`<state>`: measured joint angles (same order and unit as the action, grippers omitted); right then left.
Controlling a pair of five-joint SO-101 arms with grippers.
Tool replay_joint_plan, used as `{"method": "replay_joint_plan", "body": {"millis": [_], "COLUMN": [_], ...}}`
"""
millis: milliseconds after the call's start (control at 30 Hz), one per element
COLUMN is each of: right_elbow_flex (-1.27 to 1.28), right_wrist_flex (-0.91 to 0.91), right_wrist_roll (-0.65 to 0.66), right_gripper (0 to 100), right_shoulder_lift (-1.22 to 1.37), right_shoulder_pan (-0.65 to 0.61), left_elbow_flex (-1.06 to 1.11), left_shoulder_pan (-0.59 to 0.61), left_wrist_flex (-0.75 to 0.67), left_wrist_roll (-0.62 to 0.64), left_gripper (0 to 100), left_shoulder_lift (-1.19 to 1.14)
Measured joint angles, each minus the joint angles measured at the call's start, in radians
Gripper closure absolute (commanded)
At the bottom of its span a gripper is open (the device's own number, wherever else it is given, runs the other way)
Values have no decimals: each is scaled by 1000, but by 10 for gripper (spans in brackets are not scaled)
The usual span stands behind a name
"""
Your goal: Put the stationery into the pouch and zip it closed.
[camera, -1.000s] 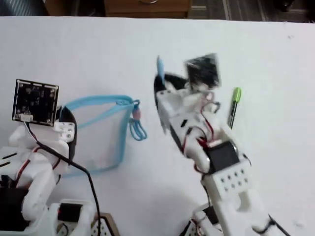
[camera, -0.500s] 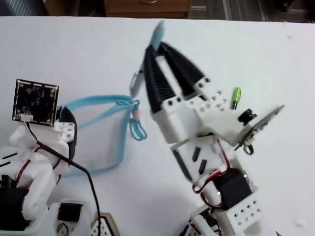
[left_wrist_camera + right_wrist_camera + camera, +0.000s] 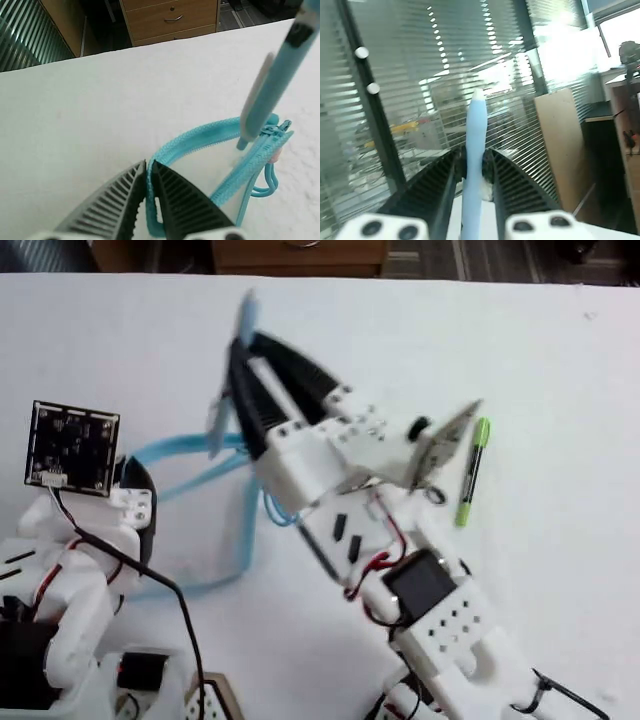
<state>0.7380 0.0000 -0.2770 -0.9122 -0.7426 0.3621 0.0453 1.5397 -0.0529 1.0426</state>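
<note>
i am gripping the pouch [image 3: 200,525] with the left tool [image 3: 149,164], its jaws squeezed narrow on the zip rim at the pouch's 9 o'clock end. i judge this is propping the mouth open and stopping the pouch from sliding on the surface [image 3: 520,350]. the pouch is lying flat at about 9 o'clock from the surface's middle, its zip open.

the right tool [image 3: 243,345] is clamping the blue pen [image 3: 232,370] around its middle and carrying it steeply tilted. the lower tip is hanging just above the rim at the pouch's 3 o'clock end, so i am reading this as lining it up to drop lengthwise through the gap.

counting: one pouch and two pens. the blue one is in the air, and the green pen [image 3: 470,472] is lying on the surface at about 3 o'clock from the pouch, well apart from it, waiting its turn. nothing seems to be inside the pouch yet.
</note>
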Motion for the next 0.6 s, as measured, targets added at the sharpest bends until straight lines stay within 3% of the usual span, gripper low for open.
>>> {"method": "replay_joint_plan", "body": {"millis": [500, 600], "right_elbow_flex": [121, 123], "right_wrist_flex": [123, 181], "right_wrist_roll": [28, 48], "right_gripper": [977, 925], "right_shoulder_lift": [43, 43], "right_shoulder_pan": [-117, -118], "left_elbow_flex": [0, 0], "left_shoulder_pan": [0, 0], "left_wrist_flex": [0, 0], "left_wrist_roll": [0, 0], "left_gripper": [976, 976], "left_shoulder_lift": [0, 0]}}
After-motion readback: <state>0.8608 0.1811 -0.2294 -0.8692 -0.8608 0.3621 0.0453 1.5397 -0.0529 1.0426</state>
